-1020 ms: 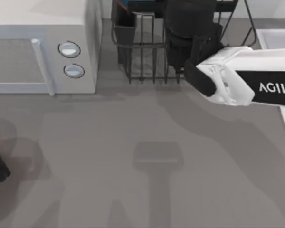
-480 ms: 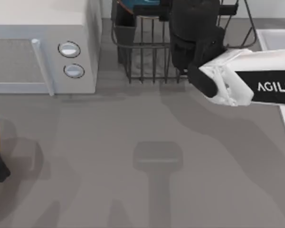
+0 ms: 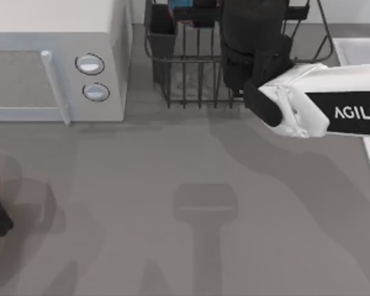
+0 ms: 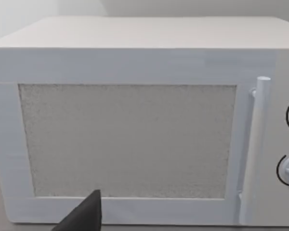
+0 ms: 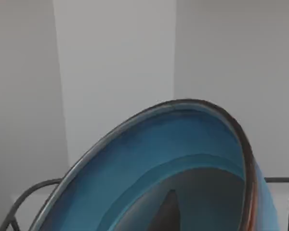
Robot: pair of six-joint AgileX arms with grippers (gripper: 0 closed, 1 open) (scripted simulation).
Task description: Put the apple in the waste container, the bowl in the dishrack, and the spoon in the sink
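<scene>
My right arm is stretched in from 3 o'clock, my right gripper (image 3: pixel 194 11) up at 12 o'clock over the dishrack (image 3: pixel 185 68) — can't tell how wide it's open. The blue bowl (image 5: pixel 183 159) sits tilted right in front of the wrist cam, over the rack's wire. My left arm is parked at 9 o'clock, facing the microwave (image 4: pixel 135 125).
</scene>
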